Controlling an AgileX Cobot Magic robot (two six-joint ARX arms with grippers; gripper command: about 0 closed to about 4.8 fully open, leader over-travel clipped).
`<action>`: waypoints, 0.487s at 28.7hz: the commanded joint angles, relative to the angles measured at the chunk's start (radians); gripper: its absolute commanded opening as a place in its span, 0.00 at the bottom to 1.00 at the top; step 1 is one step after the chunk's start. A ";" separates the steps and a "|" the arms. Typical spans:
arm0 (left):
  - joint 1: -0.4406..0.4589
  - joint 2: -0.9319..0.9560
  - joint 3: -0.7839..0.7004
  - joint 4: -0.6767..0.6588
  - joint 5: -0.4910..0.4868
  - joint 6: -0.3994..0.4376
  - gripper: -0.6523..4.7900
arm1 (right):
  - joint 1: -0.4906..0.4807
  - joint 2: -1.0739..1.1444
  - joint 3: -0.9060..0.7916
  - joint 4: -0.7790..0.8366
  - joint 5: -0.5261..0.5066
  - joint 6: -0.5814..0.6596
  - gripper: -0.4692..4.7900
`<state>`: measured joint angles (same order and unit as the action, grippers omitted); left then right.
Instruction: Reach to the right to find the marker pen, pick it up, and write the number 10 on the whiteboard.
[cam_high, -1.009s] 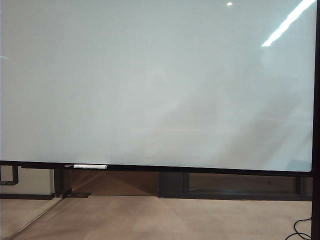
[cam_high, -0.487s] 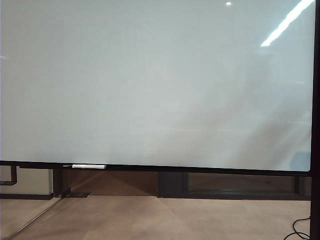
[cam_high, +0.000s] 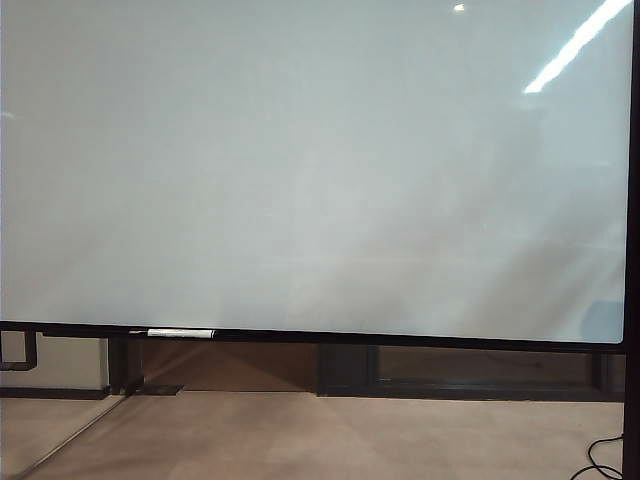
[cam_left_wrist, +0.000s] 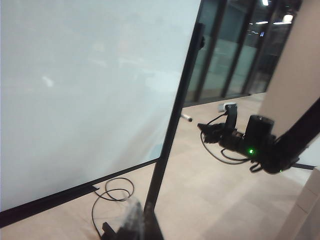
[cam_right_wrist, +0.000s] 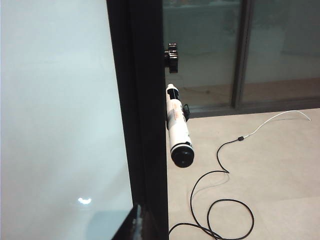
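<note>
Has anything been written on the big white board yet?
No, in the exterior view the whiteboard is blank, showing only ceiling-light reflections and no black strokes.

I am looking at the whiteboard (cam_high: 300, 170), showing glossy white with a thin black frame and a black bottom rail. A white pen with a dark tip (cam_high: 180, 333) is lying on that rail. In the right wrist view the marker pen (cam_right_wrist: 177, 130) is showing a white barrel with a black end cap (small orange print on its side). The floor (cam_high: 330, 435) is reading pale beige, and a black cable (cam_right_wrist: 220, 200) is curling over it.
</note>
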<state>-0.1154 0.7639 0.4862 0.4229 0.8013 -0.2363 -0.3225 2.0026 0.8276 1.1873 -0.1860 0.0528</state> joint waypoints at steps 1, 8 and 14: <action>-0.050 0.164 0.115 0.003 0.007 0.020 0.11 | -0.002 -0.006 0.004 0.013 -0.003 0.003 0.10; -0.096 0.441 0.212 -0.003 -0.082 0.068 0.11 | -0.035 -0.017 0.009 0.013 -0.020 0.037 0.09; -0.095 0.473 0.212 -0.025 -0.114 0.119 0.11 | -0.048 -0.023 0.010 0.009 -0.058 0.052 0.09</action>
<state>-0.2096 1.2419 0.6926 0.4023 0.6868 -0.1333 -0.3706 1.9873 0.8337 1.1843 -0.2295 0.0986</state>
